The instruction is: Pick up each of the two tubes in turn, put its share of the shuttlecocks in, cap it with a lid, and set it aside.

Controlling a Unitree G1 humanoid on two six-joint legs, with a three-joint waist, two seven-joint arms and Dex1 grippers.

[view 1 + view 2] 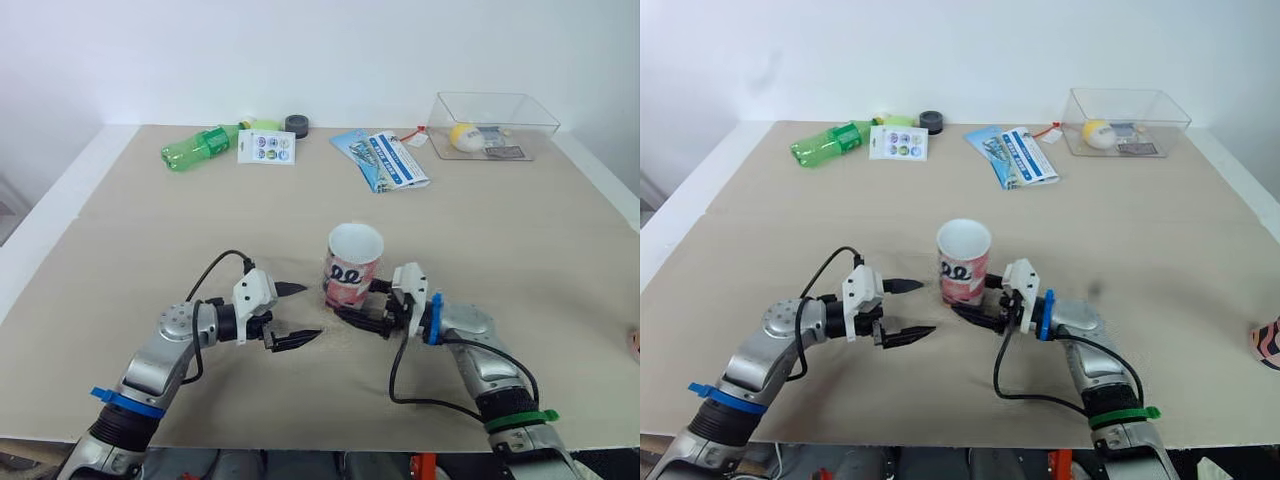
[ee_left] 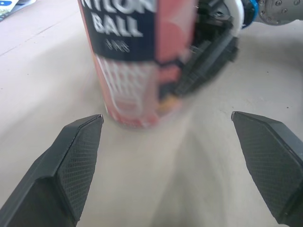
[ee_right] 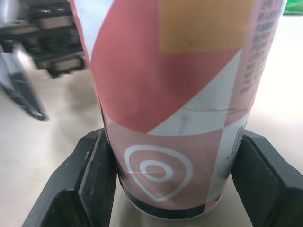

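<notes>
We see the tube (image 1: pixel 352 270) standing upright on the bench (image 1: pixel 500 260), its open white mouth facing up and its pink, white and dark printed wall turned toward both arms.

The right jaws are set around the foot of the tube. From the right wrist, their two black fingers (image 3: pixel 90 179) flank the tube on either side, and both pads look pressed against its wall, so we take the tube as gripped low down, with its base resting on the bench.

The left jaws are spread wide and hold nothing. Their textured fingers (image 2: pixel 71 161) hang just above the bench with bare surface between them. The tube stands ahead of the fingertips, apart from them and nearer to one finger than the other. Past the tube, the left wrist view catches the right arm's dark fingers.

Well beyond both sets of jaws, at the far edge of the bench, lie a green bottle (image 1: pixel 198 147), a white card (image 1: pixel 266 146), a small dark round thing (image 1: pixel 296 125), some blue leaflets (image 1: pixel 385 160) and a clear box (image 1: pixel 535 142) with a yellow ball (image 1: pixel 463 136) inside.
</notes>
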